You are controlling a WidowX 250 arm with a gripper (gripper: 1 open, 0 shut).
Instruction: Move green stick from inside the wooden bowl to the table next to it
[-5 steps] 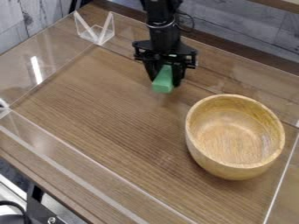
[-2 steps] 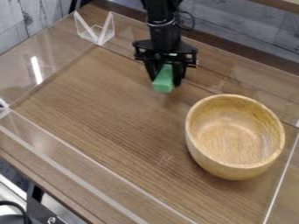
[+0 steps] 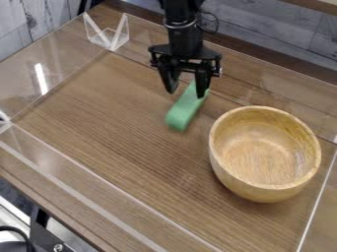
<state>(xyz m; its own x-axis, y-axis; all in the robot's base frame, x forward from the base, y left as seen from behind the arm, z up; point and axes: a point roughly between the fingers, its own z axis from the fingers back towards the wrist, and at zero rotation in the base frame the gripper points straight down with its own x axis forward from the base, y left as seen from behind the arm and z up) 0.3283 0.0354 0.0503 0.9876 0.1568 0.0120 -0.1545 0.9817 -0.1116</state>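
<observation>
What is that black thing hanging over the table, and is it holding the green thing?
The black thing is a robot arm, and at its tip is a gripper, like a hand with two fingers. The picture is taken by one camera looking down at the table from in front and above. On the table sits a round wooden bowl, which is empty. Beside it, to the left, lies a small green stick. The gripper is right above the stick with its fingers spread open, so it is not holding anything. The stick looks to lie free on the wood. Clear plastic walls stand around the table's edges.
</observation>
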